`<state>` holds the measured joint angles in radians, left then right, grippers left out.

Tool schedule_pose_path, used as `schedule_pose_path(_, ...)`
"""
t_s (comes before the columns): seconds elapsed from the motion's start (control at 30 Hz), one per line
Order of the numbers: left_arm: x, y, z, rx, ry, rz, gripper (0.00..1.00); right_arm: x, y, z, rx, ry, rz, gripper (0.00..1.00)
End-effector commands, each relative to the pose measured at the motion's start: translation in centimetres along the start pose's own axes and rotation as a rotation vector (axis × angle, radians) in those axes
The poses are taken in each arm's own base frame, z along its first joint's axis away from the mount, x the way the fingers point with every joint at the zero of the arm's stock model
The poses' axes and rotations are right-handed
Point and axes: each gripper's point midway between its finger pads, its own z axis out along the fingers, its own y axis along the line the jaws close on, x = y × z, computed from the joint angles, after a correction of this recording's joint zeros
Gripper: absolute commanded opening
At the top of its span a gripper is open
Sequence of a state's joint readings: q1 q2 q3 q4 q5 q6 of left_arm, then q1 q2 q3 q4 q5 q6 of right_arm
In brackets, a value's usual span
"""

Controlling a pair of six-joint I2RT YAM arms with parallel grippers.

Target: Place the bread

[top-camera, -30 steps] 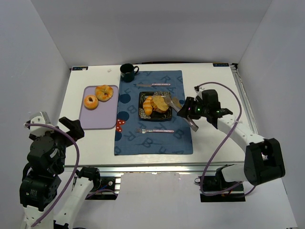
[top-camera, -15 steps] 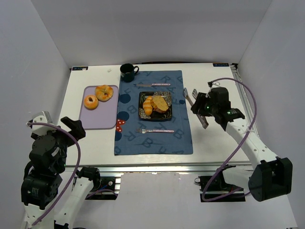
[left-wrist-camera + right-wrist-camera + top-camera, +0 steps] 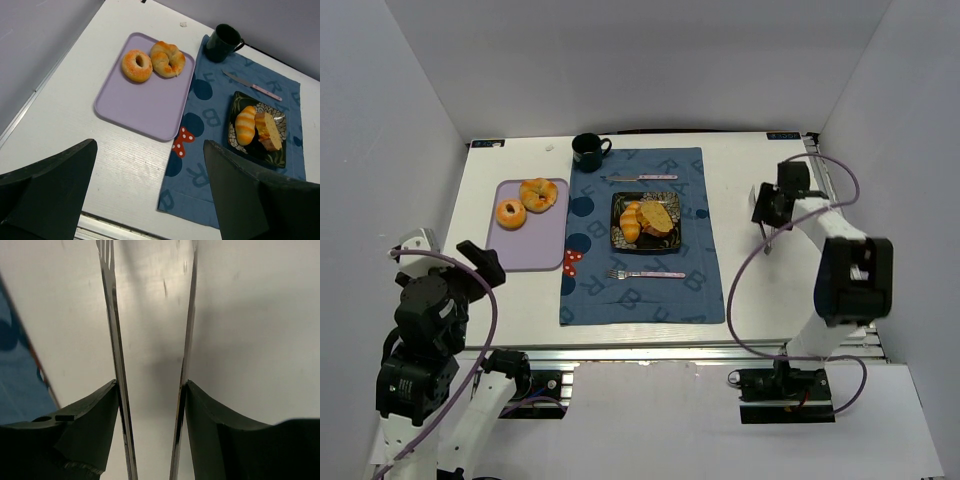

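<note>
Overall, the white surface point(image 3: 760, 290) carries a blue placemat point(image 3: 645, 295) at its middle, with a lilac tray point(image 3: 530, 250) just beside the mat's left edge. Two ring-shaped glazed pastries point(image 3: 538, 193) lie touching each other at the far end of the tray.

At the middle of the placemat sits a black square plate point(image 3: 666, 246). The bread point(image 3: 632, 222) lies on it: a striped golden roll on the left and a cut slice touching it on the right. A dark mug point(image 3: 587, 152) stands at the mat's far left corner. A knife point(image 3: 645, 178) lies beyond the plate and a fork point(image 3: 647, 273) on its near side, both on the mat.

The left pincer point(image 3: 150, 145) hangs wide apart over the near left of the surface, with nothing between its fingers. The right pincer point(image 3: 150, 385) is over bare surface to the right of the placemat, well apart from the plate. It holds a pair of metal tongs point(image 3: 114, 330), one thin blade lying against the inner face of each finger, and nothing sits between the blades.
</note>
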<state>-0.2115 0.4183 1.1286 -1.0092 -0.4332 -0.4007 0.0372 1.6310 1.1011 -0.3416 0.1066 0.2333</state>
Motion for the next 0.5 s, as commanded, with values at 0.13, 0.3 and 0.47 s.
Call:
schedule_pose_path(0.13,0.3,-0.3,1.9,-0.028,0.013,0.031,0.98,-6.6,0.0,6.8,0.035,-0.049,-0.024,0.62)
schedule_pose_path(0.3,0.3,-0.3,2.7,-0.052,0.019,0.056,0.98,-6.8,0.4,10.6,0.026,-0.010,-0.023,0.64)
schedule_pose_path(0.47,0.2,-0.4,3.0,-0.052,0.029,0.075,0.98,-6.9,0.4,11.0,0.034,0.008,-0.022,0.89)
